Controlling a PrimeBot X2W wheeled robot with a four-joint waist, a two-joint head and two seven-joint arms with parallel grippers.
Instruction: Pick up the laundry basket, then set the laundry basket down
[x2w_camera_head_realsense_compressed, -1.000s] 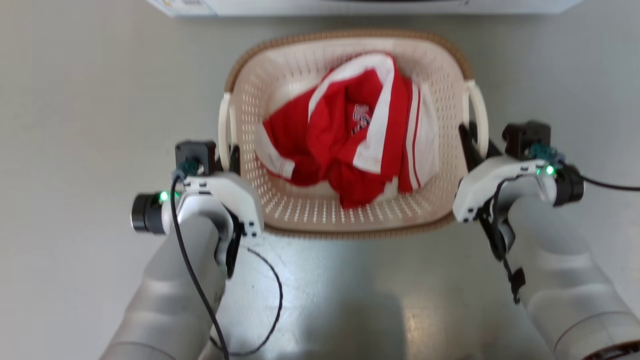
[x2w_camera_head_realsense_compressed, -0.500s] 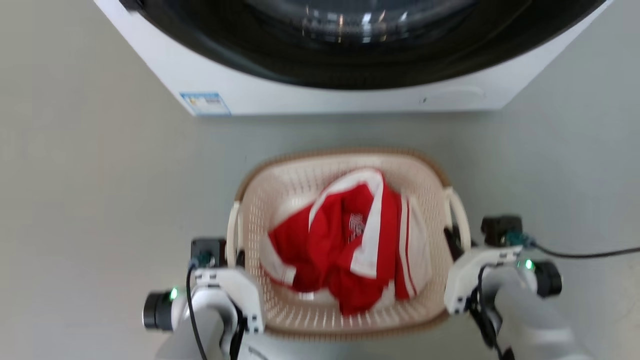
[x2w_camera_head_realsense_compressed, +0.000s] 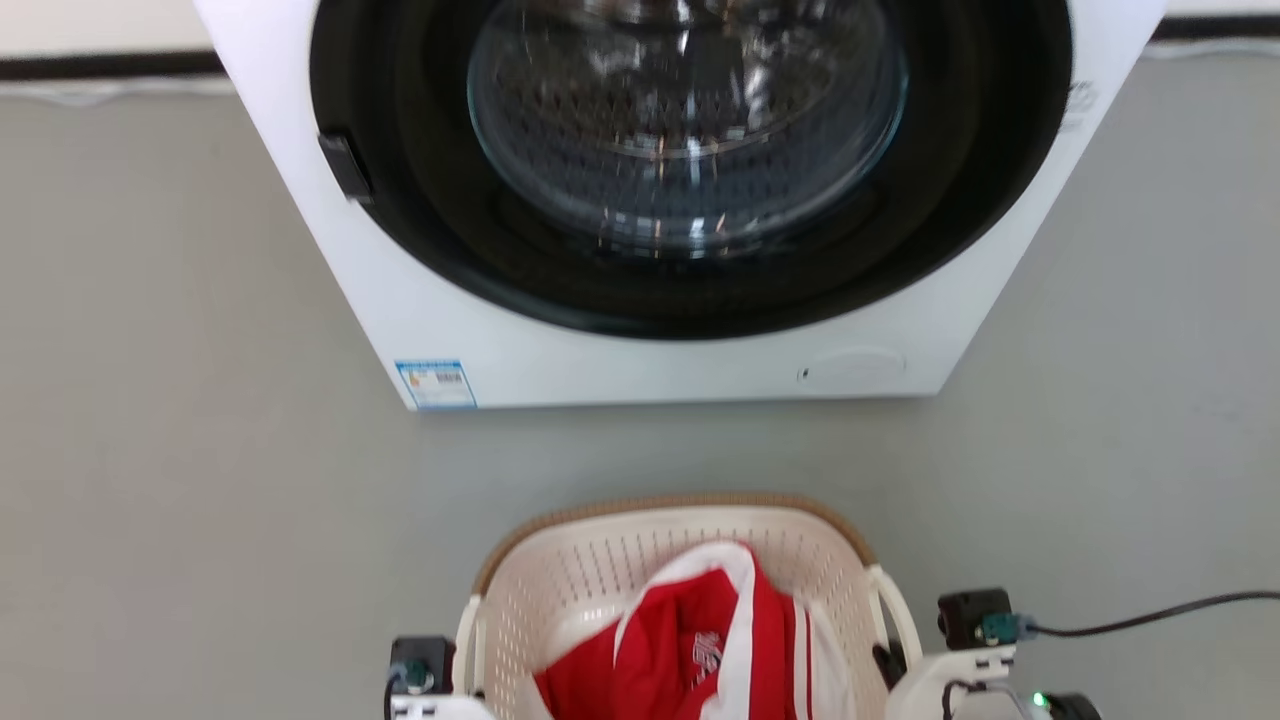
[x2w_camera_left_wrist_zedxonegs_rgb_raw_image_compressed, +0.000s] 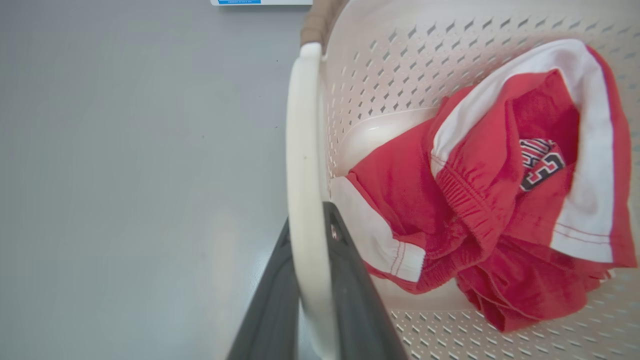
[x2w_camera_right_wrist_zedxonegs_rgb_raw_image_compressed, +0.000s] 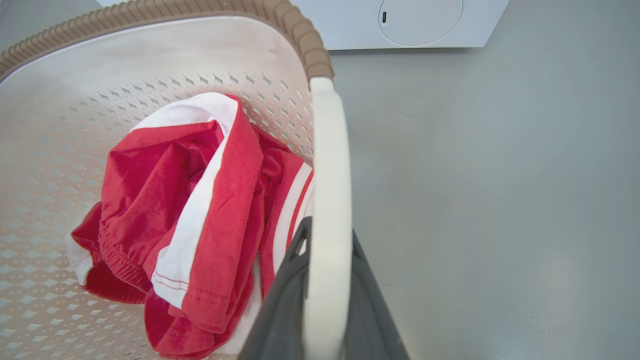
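Laundry basket (x2w_camera_head_realsense_compressed: 620, 575), cream perforated plastic with brown woven-look rim, lies between both arms in front of the white washing machine (x2w_camera_head_realsense_compressed: 620, 370), long axis running handle to handle. Left gripper (x2w_camera_left_wrist_zedxonegs_rgb_raw_image_compressed: 307, 220) is clamped narrowly on the left white handle (x2w_camera_left_wrist_zedxonegs_rgb_raw_image_compressed: 302, 150), right gripper (x2w_camera_right_wrist_zedxonegs_rgb_raw_image_compressed: 327, 227) on the right white handle (x2w_camera_right_wrist_zedxonegs_rgb_raw_image_compressed: 327, 150); neither arm is nearer, so lowering probably demands an even descent.

I see a white washing machine (x2w_camera_head_realsense_compressed: 640, 200) at the far side on grey floor (x2w_camera_head_realsense_compressed: 180, 500), with a blue label (x2w_camera_head_realsense_compressed: 436, 384) low on its left. A red-and-white garment (x2w_camera_head_realsense_compressed: 690, 650) lies crumpled near me.
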